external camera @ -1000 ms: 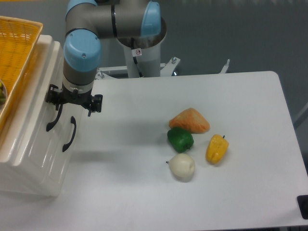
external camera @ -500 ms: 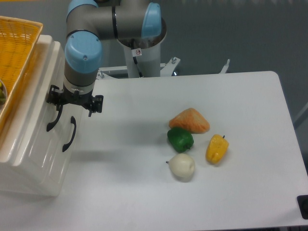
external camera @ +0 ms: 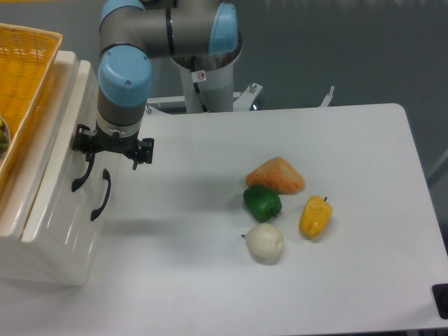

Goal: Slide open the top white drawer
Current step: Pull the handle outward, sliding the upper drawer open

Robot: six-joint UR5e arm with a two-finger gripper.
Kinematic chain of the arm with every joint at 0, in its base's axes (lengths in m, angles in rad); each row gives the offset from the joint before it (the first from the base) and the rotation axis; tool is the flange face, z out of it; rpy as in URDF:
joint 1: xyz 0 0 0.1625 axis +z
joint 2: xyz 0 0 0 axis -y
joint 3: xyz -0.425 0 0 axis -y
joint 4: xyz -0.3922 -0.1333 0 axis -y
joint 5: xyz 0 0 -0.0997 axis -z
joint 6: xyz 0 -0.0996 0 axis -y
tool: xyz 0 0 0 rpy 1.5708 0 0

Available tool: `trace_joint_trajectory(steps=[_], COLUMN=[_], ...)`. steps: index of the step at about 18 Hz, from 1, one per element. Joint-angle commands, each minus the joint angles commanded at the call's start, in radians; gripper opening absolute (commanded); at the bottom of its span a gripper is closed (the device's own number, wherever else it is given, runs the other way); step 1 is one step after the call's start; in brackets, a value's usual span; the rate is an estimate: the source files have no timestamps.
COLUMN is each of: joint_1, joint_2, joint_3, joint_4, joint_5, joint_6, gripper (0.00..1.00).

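Camera view: I see the gripper [external camera: 89,155] at left of frame, jaws open beside the top white drawer's [external camera: 49,168] black handle [external camera: 82,173]. Yellow basket [external camera: 19,84] sits atop the cabinet. Four toy vegetables [external camera: 282,208] lie mid-table, close together

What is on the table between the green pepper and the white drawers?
Nothing: between the green pepper and the white cabinet, the camera view shows only bare table.
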Motion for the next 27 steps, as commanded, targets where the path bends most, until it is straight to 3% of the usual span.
trace_joint_trajectory(steps=[16, 27], joint_1=[0.153, 0.218], joint_2=[0.009, 0.020], joint_3=[0.003, 0.011], joint_4=[-0.025, -0.035], joint_5=[0.015, 0.015], joint_6=[0.005, 0.006], gripper=[1.00, 1.00])
